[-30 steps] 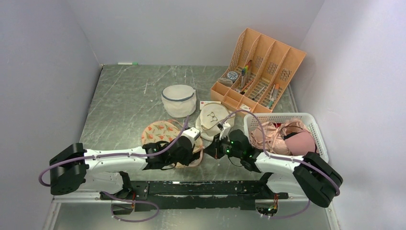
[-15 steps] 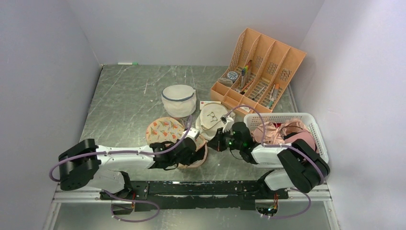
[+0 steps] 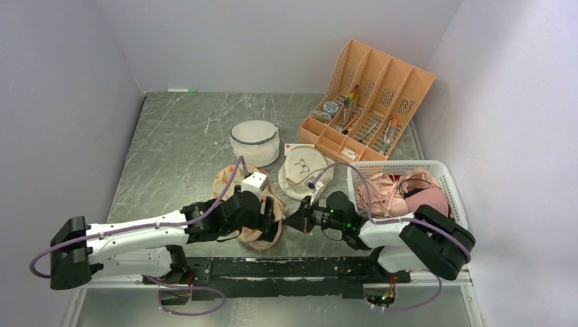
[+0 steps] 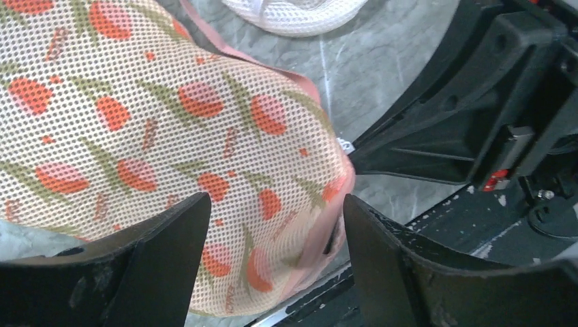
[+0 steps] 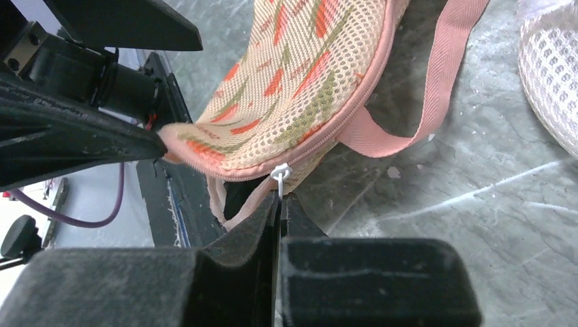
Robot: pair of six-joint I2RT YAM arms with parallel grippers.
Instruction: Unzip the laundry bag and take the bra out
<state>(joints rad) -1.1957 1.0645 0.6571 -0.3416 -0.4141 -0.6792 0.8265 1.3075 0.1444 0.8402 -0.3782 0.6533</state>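
Laundry bag (image 4: pixel 170 136) sits inside spread left hand (image 4: pixel 272 211); right hand (image 5: pixel 279 201) pinches zip pull (image 5: pixel 280 173).

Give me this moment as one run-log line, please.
left gripper: open, astride laundry bag | right gripper: shut on zip pull | bra: in white basket

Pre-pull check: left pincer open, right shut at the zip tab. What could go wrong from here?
1. The left pincer straddles the laundry bag without clamping it, so a tug may drag the whole bag instead of unzipping it.
2. The right pincer seems to pinch the small zip pull only at its tips; it could slip out.
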